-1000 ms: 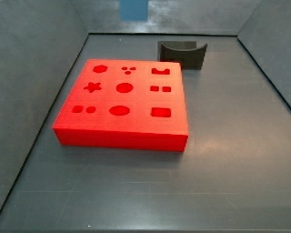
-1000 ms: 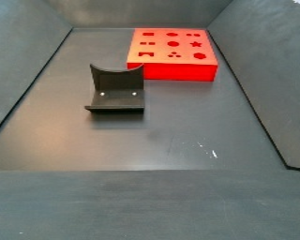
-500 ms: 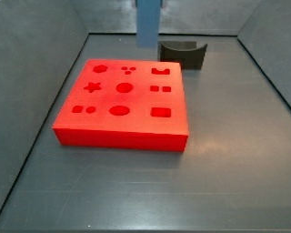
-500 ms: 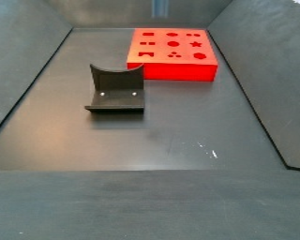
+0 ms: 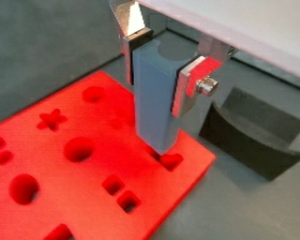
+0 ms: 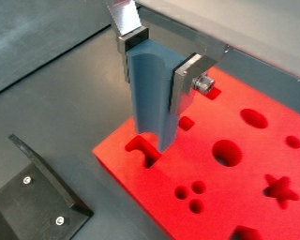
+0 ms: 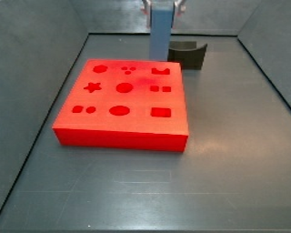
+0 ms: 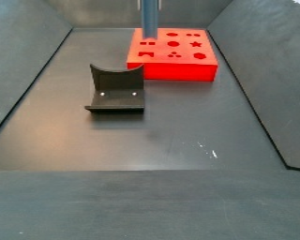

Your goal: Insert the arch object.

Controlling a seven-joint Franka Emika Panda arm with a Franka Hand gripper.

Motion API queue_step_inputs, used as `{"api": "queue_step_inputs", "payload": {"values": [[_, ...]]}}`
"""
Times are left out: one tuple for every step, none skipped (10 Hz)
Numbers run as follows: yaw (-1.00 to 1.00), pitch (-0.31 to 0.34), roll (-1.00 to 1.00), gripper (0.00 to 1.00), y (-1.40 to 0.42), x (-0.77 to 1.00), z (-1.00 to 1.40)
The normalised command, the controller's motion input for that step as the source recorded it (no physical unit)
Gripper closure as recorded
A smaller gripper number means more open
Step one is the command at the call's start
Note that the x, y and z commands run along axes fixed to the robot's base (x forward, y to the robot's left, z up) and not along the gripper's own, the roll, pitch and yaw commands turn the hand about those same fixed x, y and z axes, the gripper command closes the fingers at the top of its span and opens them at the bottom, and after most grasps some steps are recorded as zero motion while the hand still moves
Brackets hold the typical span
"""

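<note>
A dark grey, matt worktop [image 8: 178, 141] is carrying everything, and the largest thing lying on it is the red slab [image 7: 124, 114], a smooth, flat-topped block that is showing cut-out holes: circles, a star, squares and an arch-shaped hole [image 6: 142, 148] near one corner. Just beside that corner the fixture [image 8: 115, 91] is standing, a dark L-shaped bracket with a curved upper edge and small bright screws. The arch object [image 6: 150, 89] is showing here as a tall, smooth blue-grey bar hanging upright, with its lower end sitting over or just at the arch-shaped hole; whether it is already entering cannot be told, and its notched profile is showing at its top end. The gripper [image 5: 163, 61] is hovering above that corner of the slab, its jaws clenching the bar's upper part between the silver fingers [image 5: 194, 80]. Judging from here, the bar is risking catching on the hole's rim if it is turned or offset slightly, since the profile is allowing only one orientation; pressing down then could be making the smooth bar slip or tilt in the pads, or shoving the slab towards the fixture
</note>
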Motion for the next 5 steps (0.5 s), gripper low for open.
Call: {"api": "queue_step_inputs", "payload": {"values": [[-0.07, -0.046, -0.06, 1.0, 0.08, 0.33, -0.34], [-0.05, -0.051, -0.03, 1.0, 0.07, 0.27, -0.35], [0.0, -0.031, 0.0, 1.0, 0.03, 0.13, -0.23], [0.0, -0.009, 0.01, 1.0, 0.01, 0.0, -0.15], [-0.02, 0.0, 0.06, 1.0, 0.05, -0.02, -0.13]]}}
